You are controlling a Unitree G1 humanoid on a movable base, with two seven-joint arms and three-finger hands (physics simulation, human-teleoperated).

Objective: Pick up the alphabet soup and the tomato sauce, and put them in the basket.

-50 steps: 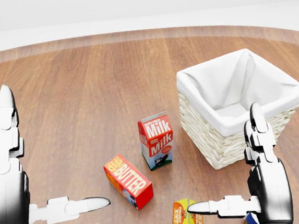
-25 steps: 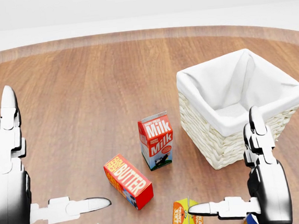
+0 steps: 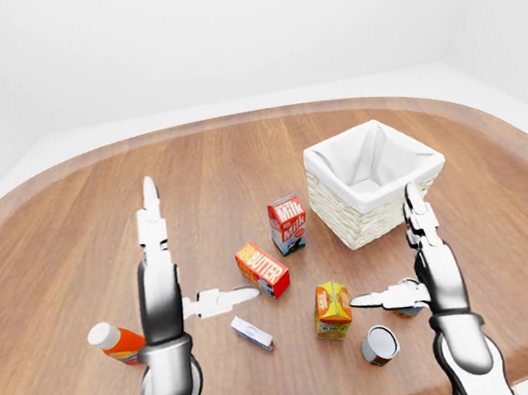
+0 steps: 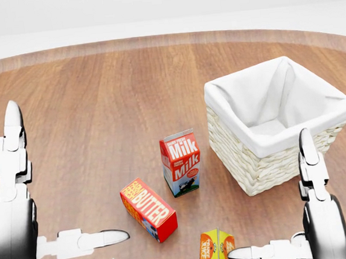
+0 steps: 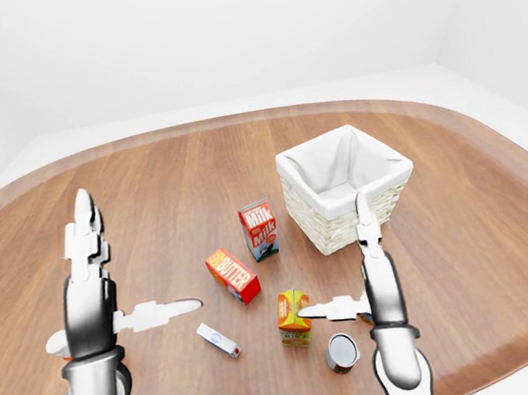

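A: What is the head view giving us?

B: The basket (image 4: 279,120) is sitting at upper right, white-lined. The milk carton (image 4: 181,163) is standing just left of it, and the butter box (image 4: 148,209) is lying below that. The orange carton (image 4: 216,250) is getting cut by the bottom edge. A can is partly showing behind the right hand.

A: And the eye views?

B: They are showing more of the wooden table (image 3: 57,232). A can (image 3: 380,344) is standing upright near the bottom, below the orange carton, its lid facing up. I cannot tell whether it is the alphabet soup or the tomato sauce. A small blue-orange (image 3: 408,297) can is sitting behind the right hand (image 3: 413,286), mostly hidden. An orange bottle with a white cap (image 3: 114,343) is lying behind the left arm, and a small white box (image 3: 251,333) is lying between the arms.

A: The hands?

B: Both are spread wide, gripping nothing. The left hand (image 3: 181,294) is pointing one finger up and one toward the butter box; the right is doing likewise beside the orange carton.
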